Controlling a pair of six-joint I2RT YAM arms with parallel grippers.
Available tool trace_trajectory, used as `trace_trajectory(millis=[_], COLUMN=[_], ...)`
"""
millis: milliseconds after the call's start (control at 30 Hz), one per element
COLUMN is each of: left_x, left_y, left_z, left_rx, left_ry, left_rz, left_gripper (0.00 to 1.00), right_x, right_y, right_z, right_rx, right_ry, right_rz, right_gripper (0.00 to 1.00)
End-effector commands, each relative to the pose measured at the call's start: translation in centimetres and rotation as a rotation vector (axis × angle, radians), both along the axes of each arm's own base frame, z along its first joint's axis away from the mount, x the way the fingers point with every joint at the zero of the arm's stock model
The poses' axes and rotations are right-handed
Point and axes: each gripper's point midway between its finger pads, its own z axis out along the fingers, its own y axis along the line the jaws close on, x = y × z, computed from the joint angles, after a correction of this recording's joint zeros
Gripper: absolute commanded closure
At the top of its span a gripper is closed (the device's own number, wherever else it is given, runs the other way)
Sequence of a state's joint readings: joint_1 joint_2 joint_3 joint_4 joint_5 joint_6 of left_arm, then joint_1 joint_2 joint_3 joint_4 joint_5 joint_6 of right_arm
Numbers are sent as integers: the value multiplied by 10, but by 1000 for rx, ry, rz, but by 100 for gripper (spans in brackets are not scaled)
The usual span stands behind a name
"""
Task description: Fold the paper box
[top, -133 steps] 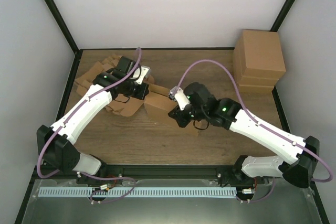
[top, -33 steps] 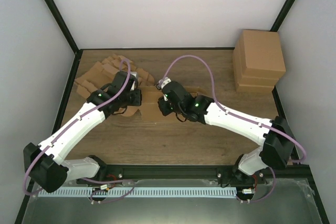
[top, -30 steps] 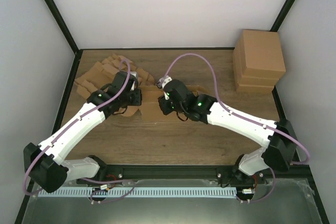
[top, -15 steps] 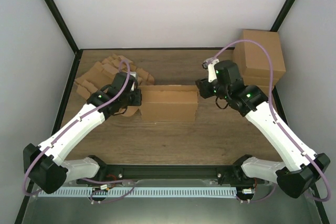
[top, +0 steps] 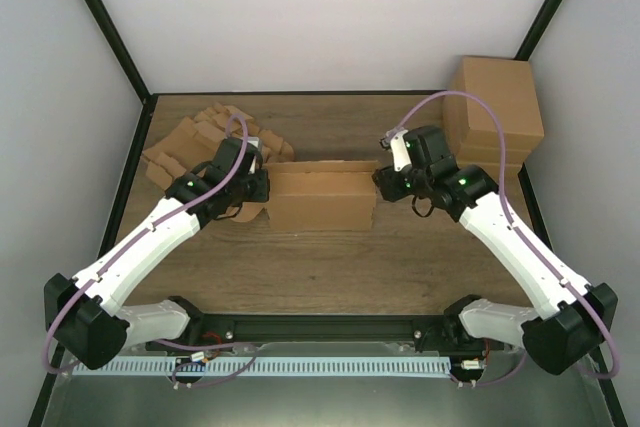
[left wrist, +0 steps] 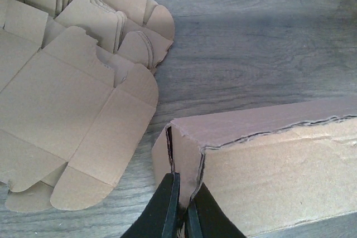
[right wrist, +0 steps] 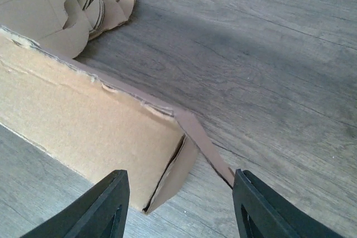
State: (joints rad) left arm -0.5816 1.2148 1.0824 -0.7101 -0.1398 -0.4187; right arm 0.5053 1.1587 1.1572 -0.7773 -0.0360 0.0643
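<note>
Brown corrugated paper box [top: 322,197] is held up mid-bench above the wooden bench [top: 330,267], its long side running left to right and its walls raised.

Left claw [left wrist: 179,179] is gripping the box's left end. Its fingers are drawn almost together, clamping the thin cardboard edge at that corner. In the top view this claw [top: 262,185] is pressing against the left end of the box.

Right claw [right wrist: 179,174] is hovering just off the box's right end with its fingers spread wide, holding nothing. In the right wrist view the end flaps of the box [right wrist: 83,115] are standing loose, and one narrow strip is splaying out in the air toward the claw's fingers.

Ragged heap of flat cardboard blanks [top: 190,142] is lying at the far left, just beside the left end of the box. A tall stack of closed cardboard boxes [top: 495,112] is standing at the far right corner, well apart from the box.
</note>
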Motion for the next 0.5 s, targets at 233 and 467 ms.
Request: trace_trajectory(millis=[233,467], left_x=[-5,-5], left_y=[3,2], left_z=[-7,-10], left_rx=[18,21], left_ry=[29,33], left_rz=[-1,-6], left_gripper=[96,96], right_x=[22,33], right_y=[-13,-26], right_z=[-11,-6], right_rx=[-79,-116], right_ry=[-7,-47], right_rz=[-97,-186], right_gripper=[49,35])
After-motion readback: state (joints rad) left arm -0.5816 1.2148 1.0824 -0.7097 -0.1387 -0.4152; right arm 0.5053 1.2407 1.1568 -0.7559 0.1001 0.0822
